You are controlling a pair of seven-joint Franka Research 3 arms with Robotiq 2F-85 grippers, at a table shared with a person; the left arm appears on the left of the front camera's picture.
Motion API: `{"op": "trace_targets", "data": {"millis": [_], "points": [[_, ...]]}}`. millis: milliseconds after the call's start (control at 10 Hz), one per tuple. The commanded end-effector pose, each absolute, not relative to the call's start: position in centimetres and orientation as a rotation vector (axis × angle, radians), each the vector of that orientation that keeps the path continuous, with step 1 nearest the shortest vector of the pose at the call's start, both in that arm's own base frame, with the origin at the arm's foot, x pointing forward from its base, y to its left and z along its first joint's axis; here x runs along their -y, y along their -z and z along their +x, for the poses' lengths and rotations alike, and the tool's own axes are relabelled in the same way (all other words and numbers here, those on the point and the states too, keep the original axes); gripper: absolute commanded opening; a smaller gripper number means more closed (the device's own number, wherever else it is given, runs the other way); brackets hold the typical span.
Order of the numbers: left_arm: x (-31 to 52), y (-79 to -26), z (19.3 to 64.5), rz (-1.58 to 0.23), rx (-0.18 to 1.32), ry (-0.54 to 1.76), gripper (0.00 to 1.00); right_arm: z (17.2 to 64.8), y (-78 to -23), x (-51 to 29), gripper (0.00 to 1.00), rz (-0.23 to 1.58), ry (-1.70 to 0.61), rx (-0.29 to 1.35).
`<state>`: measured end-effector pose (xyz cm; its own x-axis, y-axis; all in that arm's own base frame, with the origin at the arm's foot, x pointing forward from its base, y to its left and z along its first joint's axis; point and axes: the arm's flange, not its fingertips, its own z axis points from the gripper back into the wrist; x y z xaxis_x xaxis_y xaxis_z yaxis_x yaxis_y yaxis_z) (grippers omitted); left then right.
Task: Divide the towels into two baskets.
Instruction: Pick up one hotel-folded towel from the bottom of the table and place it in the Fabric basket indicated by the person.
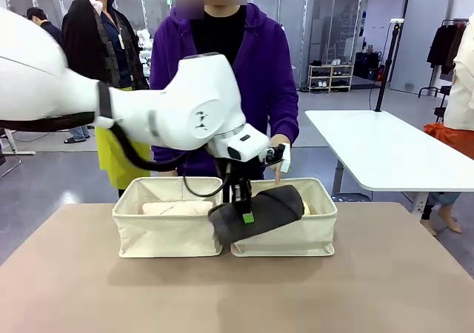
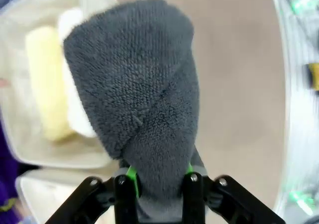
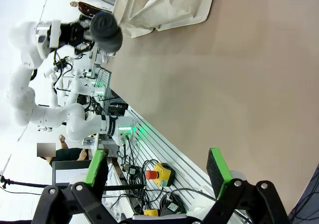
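Left claw: the left arm's black two-finger gripper with green pads (image 1: 246, 213) is clenched on one end of the rolled dark grey terry towel (image 1: 259, 211); in the left wrist view the same gripper (image 2: 159, 180) pinches the narrow end of that towel (image 2: 139, 99) between both fingers
Grey towel: held in the air, tilted, over the front wall of the right cream canvas basket (image 1: 311, 233), near where the two baskets meet
Right basket contents: a rolled yellow towel (image 2: 46, 79) lies along the bottom with a white rolled towel (image 2: 75, 112) just beside it, partly hidden under the grey one; from the front a sliver of yellow (image 1: 306, 208) shows behind the grey roll
Left basket: the left cream canvas basket (image 1: 167, 237) touches the right one side by side, toward the far edge of the brown worktop (image 1: 237, 296); a pale rolled towel (image 1: 178, 208) lies inside it
Right claw: the right arm's gripper (image 3: 158, 171) is released, fingers spread wide with nothing between them, over the bare worktop well apart from the baskets
Person: stands at the far edge in a purple hooded top (image 1: 255, 74), one hand (image 1: 279, 155) just behind the right basket
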<state>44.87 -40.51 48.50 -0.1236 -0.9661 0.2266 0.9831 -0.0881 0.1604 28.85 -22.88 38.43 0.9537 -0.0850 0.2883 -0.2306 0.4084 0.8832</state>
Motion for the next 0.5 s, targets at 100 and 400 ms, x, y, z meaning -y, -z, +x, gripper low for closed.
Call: {"op": "trace_targets", "data": {"millis": [100, 400], "points": [[45.2, -50.7, 49.7, 0.151, 0.404, 1.794, 0.31, 28.7, -38.8, 23.0, 1.00, 1.157, -0.099, 0.316], [48.2, -49.4, 52.6, 0.230, 0.351, 1.928, 0.31, 28.7, -38.8, 23.0, 1.00, 1.157, -0.099, 0.316]]}}
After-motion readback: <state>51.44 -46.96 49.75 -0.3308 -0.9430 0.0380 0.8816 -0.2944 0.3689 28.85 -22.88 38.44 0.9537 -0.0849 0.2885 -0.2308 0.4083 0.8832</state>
